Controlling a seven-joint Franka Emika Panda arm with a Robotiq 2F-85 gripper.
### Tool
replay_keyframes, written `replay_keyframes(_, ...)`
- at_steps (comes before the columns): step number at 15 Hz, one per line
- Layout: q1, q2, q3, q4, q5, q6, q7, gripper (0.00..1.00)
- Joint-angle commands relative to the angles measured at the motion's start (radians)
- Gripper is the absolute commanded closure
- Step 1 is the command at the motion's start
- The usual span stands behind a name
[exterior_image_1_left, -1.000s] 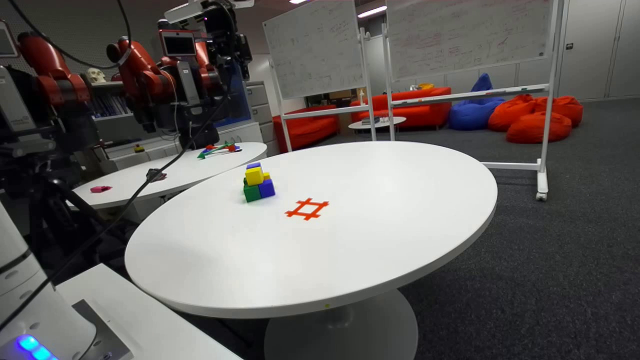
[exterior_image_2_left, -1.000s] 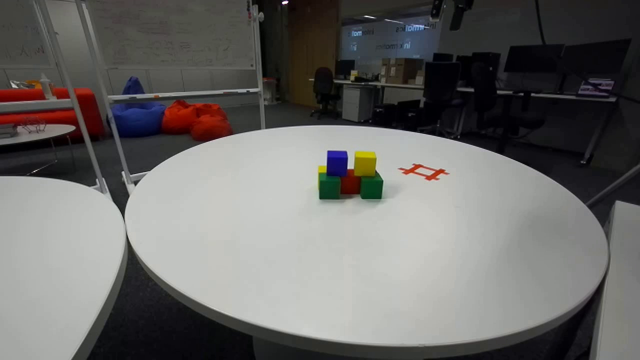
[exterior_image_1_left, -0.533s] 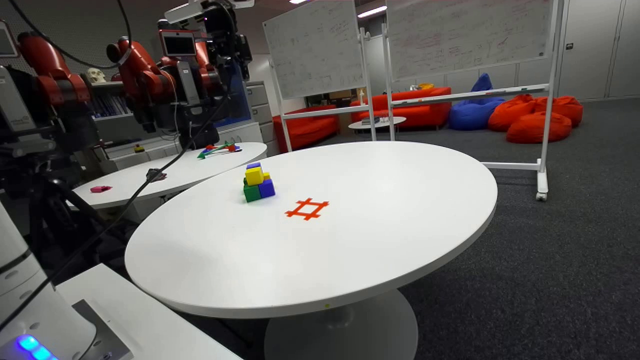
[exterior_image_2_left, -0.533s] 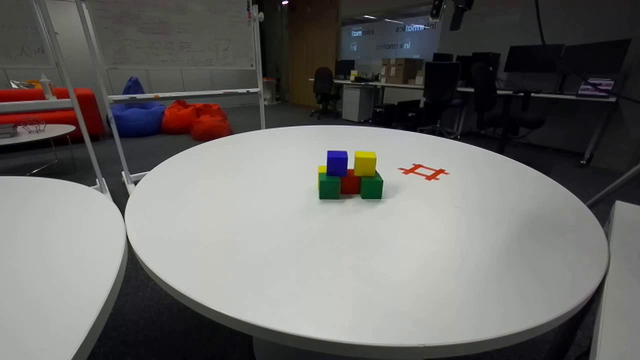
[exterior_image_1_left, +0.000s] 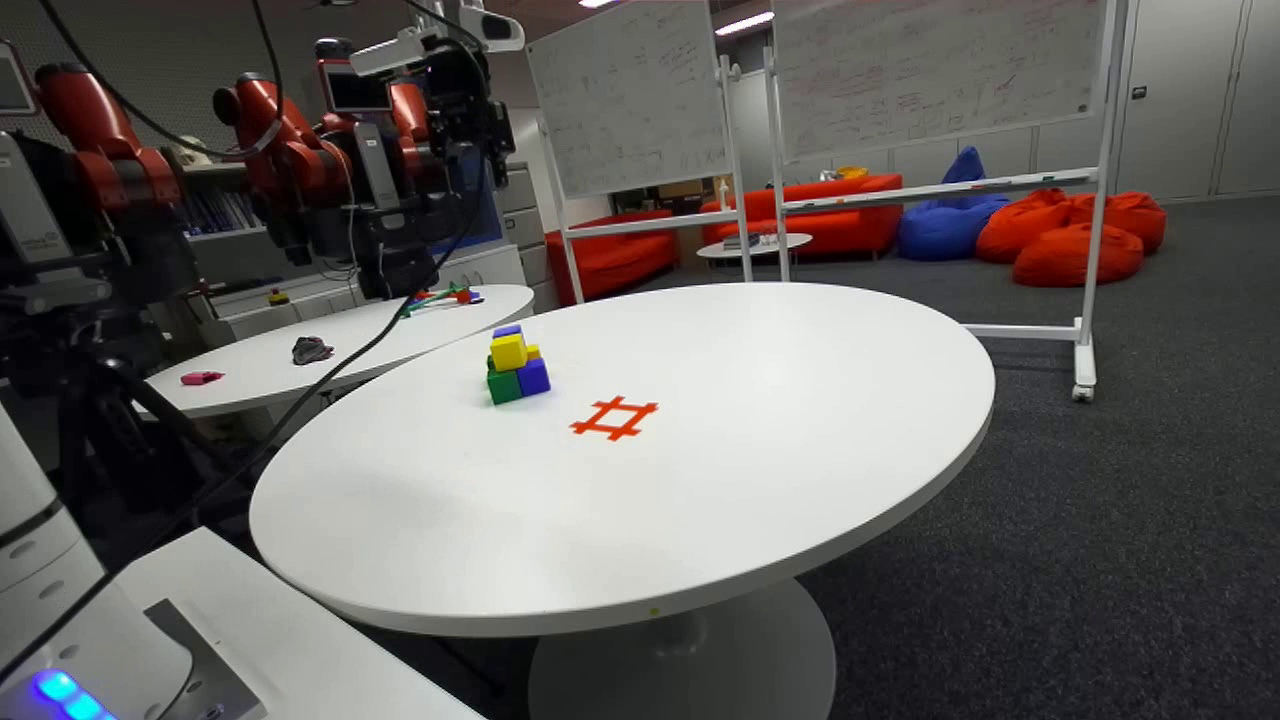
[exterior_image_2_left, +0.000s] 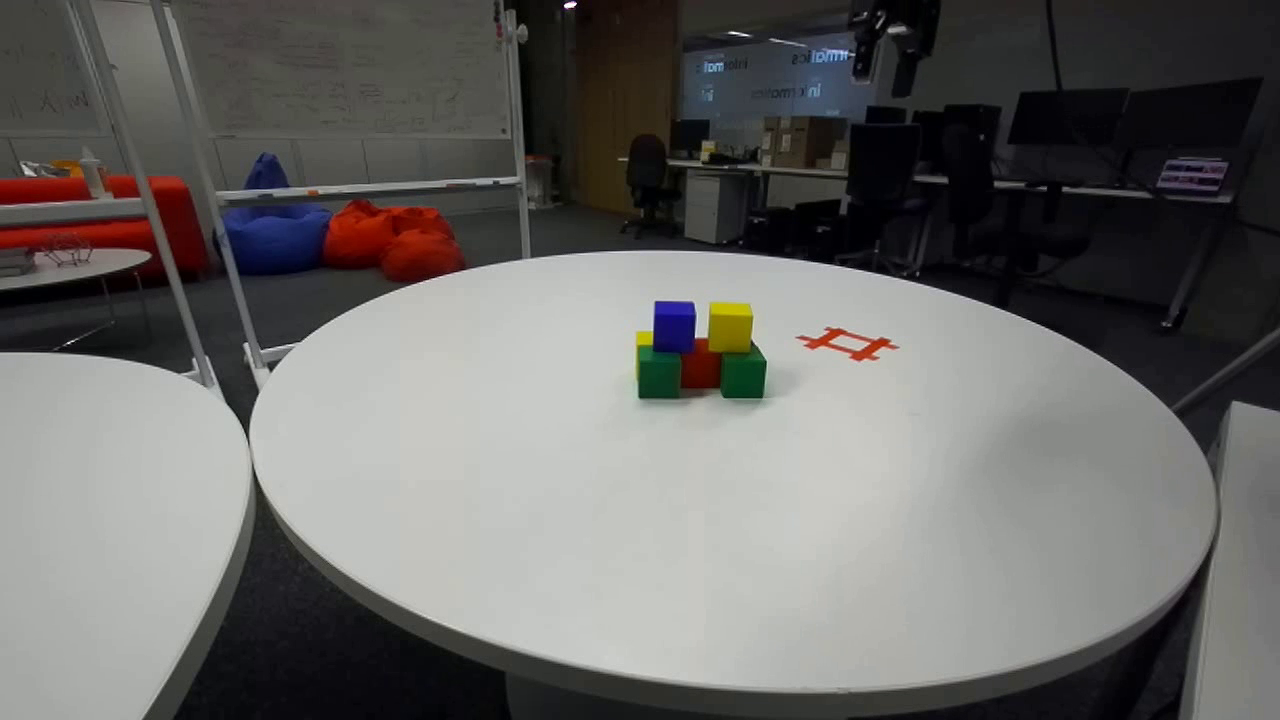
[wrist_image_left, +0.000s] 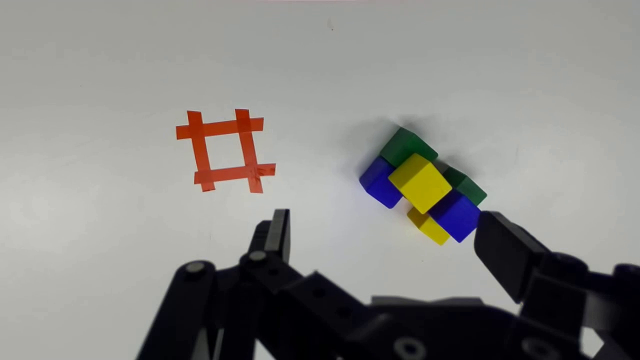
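Observation:
My gripper (wrist_image_left: 385, 215) stands open, with nothing between its fingers; in an exterior view the gripper (exterior_image_2_left: 884, 78) hangs high above the table. A cluster of coloured blocks sits on the table, seen in all views. On top are a yellow block (wrist_image_left: 425, 185) and a blue block (wrist_image_left: 457, 215). Below them lie two green blocks (exterior_image_2_left: 659, 373), a red block (exterior_image_2_left: 701, 365), a lower blue block (exterior_image_1_left: 534, 376) and a lower yellow block (wrist_image_left: 430, 227). In the wrist view the right finger overlaps the upper blue block's edge; no contact is evident. Beside the cluster is a red tape square (wrist_image_left: 200, 152).
The round white table (exterior_image_1_left: 750, 480) bears the blocks and tape. Another white table (exterior_image_2_left: 110, 520) adjoins it, with small coloured items on it. A black cable (exterior_image_1_left: 330, 375) hangs from the arm. Whiteboards (exterior_image_1_left: 630, 100) and red robots (exterior_image_1_left: 290, 150) stand beyond.
In both exterior views the gripper has come lower, shifting slightly right in one and slightly left in the other. The cable has swung along. The blocks have not moved.

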Motion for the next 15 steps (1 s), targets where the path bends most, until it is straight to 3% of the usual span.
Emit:
replay_keyframes(1, 0.001, 0.095, -0.002, 0.047, -0.016, -0.027, 0.001, 0.0)
replay_keyframes(10, 0.006, 0.186, 0.024, 0.06, 0.12, -0.032, -0.356, 0.0)
replay_keyframes(15, 0.015, 0.185, 0.03, 0.036, 0.096, -0.005, -0.349, 0.0)
